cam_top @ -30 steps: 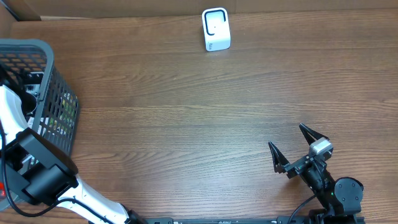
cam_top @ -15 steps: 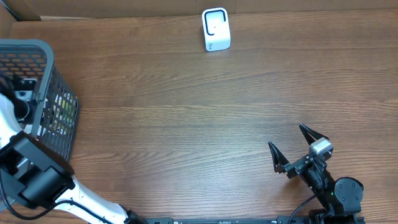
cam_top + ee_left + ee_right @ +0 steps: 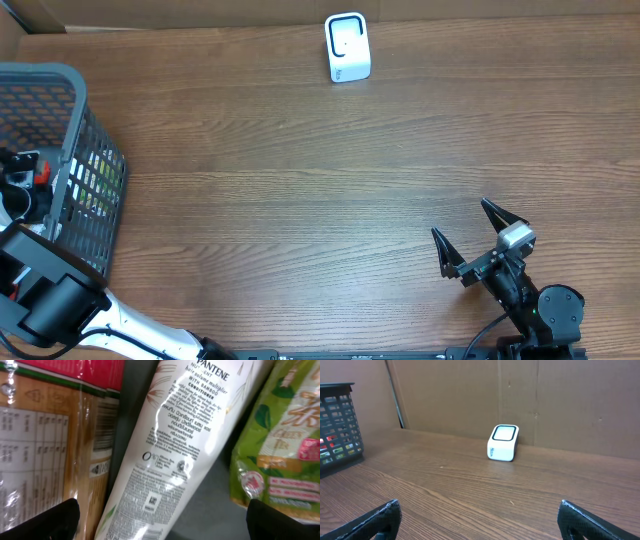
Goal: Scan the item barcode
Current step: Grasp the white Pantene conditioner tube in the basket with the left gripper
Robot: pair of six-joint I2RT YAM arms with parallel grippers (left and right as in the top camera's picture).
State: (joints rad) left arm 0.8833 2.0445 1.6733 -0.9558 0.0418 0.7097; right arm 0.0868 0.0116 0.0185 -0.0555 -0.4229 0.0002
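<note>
Barely begun: nothing is lifted or scanned. The conditioner bottle (image 3: 170, 460), the likely pick, lies in the basket (image 3: 60, 72) (between a brown packet (image 3: 40, 450) and a green tea pack (image 3: 285, 435)), well apart from the scanner (image 3: 347, 47). The left fingers (image 3: 55, 520) hang spread wide over it, touching nothing. The right fingers (image 3: 442, 250) stand spread and empty above the table (image 3: 300, 200).

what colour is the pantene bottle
The Pantene bottle is white with black print, best in left wrist view.

- Mesh basket (image 3: 50, 72): one.
- White scanner (image 3: 347, 47): one.
- Conditioner tube (image 3: 170, 450): one.
- Packets: two, as far as the close wrist view shows (green tea packet (image 3: 280, 445), orange-brown packet (image 3: 45, 450)).
- Grippers: two, left gripper (image 3: 162, 520) and right gripper (image 3: 462, 222).
</note>
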